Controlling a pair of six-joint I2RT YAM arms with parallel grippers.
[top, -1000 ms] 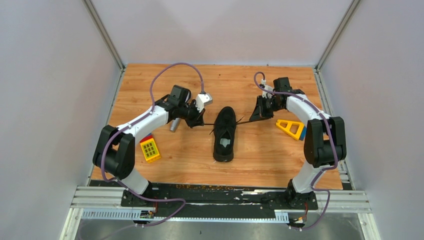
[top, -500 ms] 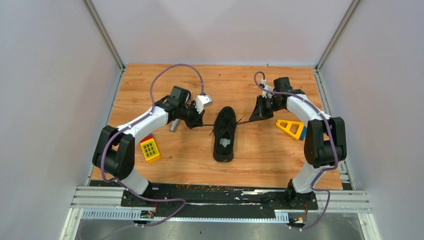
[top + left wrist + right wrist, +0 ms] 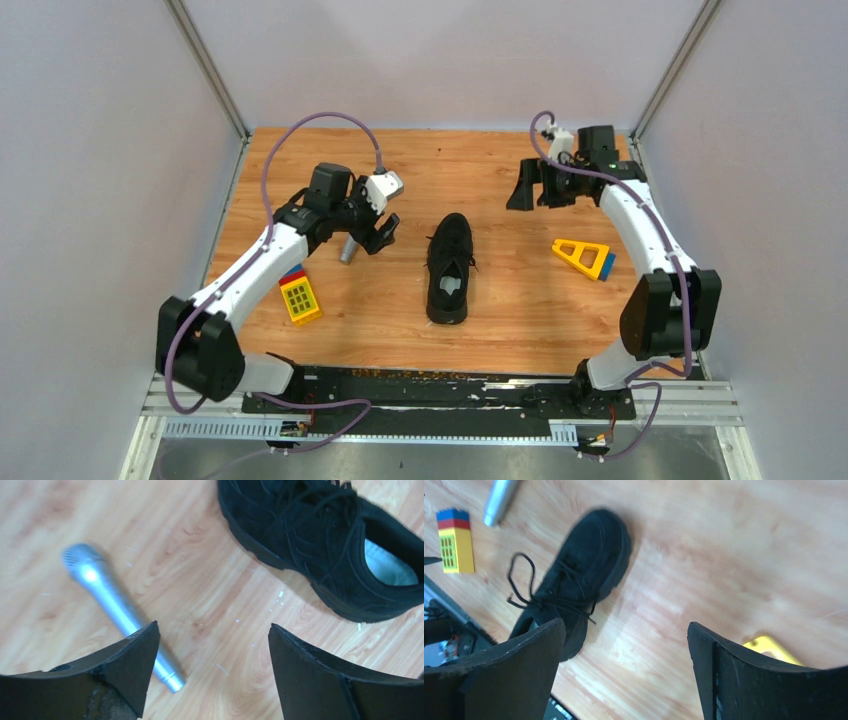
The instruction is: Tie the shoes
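The black shoe point(image 3: 449, 268) lies in the middle of the wooden table, toe to the far side, pale insole showing. Its thin laces point(image 3: 521, 580) rest slack over the tongue, with a loop hanging off one side. My left gripper point(image 3: 381, 231) hovers left of the shoe point(image 3: 320, 540), open, nothing between its fingers point(image 3: 135, 660). My right gripper point(image 3: 524, 191) is raised at the far right, apart from the shoe point(image 3: 579, 575), also open and empty. In each wrist view mostly bare wood shows between the gripper point(image 3: 212, 626) point(image 3: 624, 625) fingertips.
A silver microphone point(image 3: 348, 250) lies under my left gripper, partly behind one finger in the left wrist view. A yellow toy block point(image 3: 299, 298) sits near the left front. A yellow wedge point(image 3: 583, 256) lies right of the shoe. Grey walls enclose the table point(image 3: 520, 330).
Both grippers opened and let go of the lace ends they held taut. The left arm drew back to the left, the right arm rose toward the far right. The laces fell slack.
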